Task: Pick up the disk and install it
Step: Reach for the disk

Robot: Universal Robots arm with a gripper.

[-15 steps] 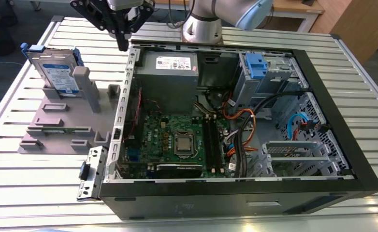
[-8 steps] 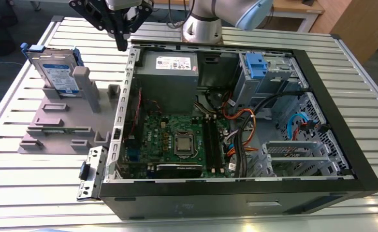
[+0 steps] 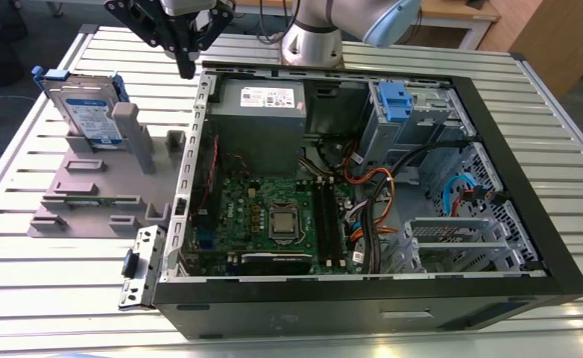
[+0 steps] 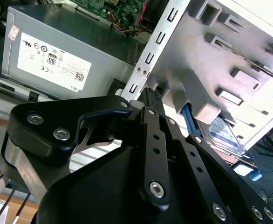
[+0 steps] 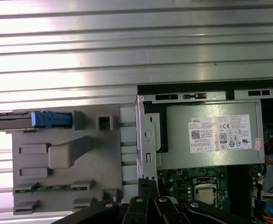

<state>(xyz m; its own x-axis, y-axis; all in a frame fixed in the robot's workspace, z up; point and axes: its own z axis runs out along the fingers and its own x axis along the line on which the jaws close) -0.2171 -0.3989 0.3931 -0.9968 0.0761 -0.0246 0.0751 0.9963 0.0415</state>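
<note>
Saw the gripper (image 3: 185, 68) pinched together, empty, above the computer case's (image 3: 371, 313) rear corner. Found the disk (image 3: 85, 112) upright in the grey fixture (image 3: 83, 198), well apart, toward the exterior view's left. Probably needed spread fingers and a square approach onto the blue bracket (image 5: 52, 119).

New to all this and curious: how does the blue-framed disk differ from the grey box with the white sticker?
The disk stands on edge in a grey holder outside the computer case; the grey box sits fitted inside it. The disk is thin; the grey box is far bulkier. The disk wears a blue frame; the grey box is bare metal. Both are grey and carry a label.
</note>
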